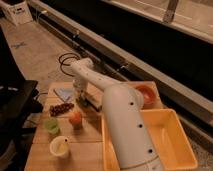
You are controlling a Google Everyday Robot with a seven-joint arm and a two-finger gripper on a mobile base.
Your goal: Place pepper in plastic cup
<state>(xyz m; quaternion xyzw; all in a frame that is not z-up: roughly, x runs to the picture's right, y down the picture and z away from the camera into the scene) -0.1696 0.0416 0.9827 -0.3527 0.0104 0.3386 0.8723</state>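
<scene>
My gripper (80, 98) hangs from the white arm (120, 115) and points down at the back of the wooden table (85, 145), just right of the dark grape bunch (61, 108). I cannot make out the pepper; it may be hidden under or in the gripper. The small translucent green plastic cup (51, 125) stands upright at the table's left edge, in front and to the left of the gripper and well apart from it. An orange fruit (75, 118) sits between the cup and the arm.
A cream-white cup (60, 146) stands at the front left. A large yellow bin (172, 150) fills the right side, with an orange bowl (145, 93) behind it. A pale flat packet (64, 92) lies at the back left. Cables lie on the floor behind the table.
</scene>
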